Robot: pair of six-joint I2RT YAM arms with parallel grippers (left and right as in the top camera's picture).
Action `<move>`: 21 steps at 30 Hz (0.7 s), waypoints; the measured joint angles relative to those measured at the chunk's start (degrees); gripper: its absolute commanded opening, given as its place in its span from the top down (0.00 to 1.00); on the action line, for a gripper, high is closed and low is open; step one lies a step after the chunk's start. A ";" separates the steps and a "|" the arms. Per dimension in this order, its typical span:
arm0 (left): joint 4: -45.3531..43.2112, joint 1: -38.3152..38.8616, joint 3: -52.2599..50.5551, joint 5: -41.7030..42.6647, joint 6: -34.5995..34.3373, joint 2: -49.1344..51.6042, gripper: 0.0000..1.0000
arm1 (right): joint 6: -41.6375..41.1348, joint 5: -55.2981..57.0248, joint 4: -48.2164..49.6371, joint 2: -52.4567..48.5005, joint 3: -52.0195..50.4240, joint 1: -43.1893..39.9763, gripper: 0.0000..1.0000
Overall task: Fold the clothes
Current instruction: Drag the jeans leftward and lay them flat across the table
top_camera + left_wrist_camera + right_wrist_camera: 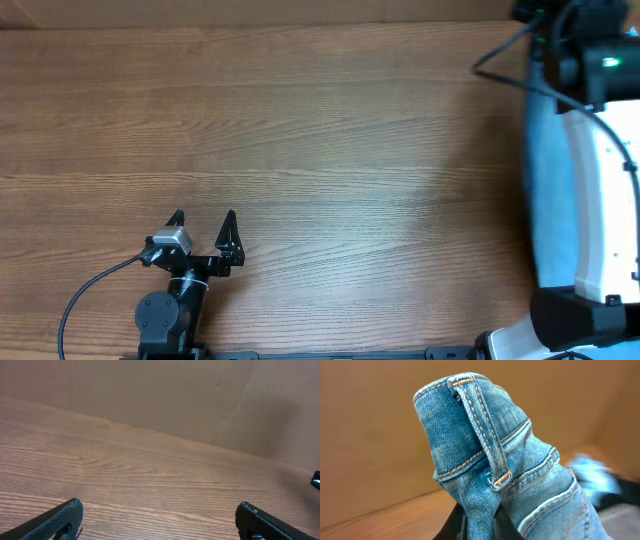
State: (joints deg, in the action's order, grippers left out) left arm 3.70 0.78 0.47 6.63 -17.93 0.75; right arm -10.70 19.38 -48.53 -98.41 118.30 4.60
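Right fingers [452,527] clamped on jeans [530,485] below waistband [445,420]. Denim likely heavy, stiffish, drapes; waistband seam best hold. Left fingers [55,520] spread wide, empty, 7 o'clock over surface [300,130].

The jeans [490,460] are covering most of the right gripper [478,525]; only dark bits are peeking out. A blurry light blue thing [590,472] is lying behind. From above, the white arm [600,200] is hiding part of a pale blue cloth [545,170] and running off the side. The left gripper's fingers [55,520] are getting cut off below.
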 measured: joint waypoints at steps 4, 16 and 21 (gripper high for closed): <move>0.00 0.00 0.00 0.00 0.00 0.00 0.00 | -4.96 -7.17 4.61 -1.88 0.04 6.71 0.96; -0.02 0.00 0.00 0.00 0.00 0.00 0.00 | -18.91 -32.37 17.79 -25.42 0.83 24.55 0.96; 0.00 0.00 0.00 0.00 0.00 0.00 0.00 | -21.29 -38.64 20.81 -30.56 0.81 34.45 0.96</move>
State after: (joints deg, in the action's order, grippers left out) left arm 3.70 0.78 0.47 6.63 -17.93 0.75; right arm -31.99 -19.27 -27.73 -128.97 119.11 39.05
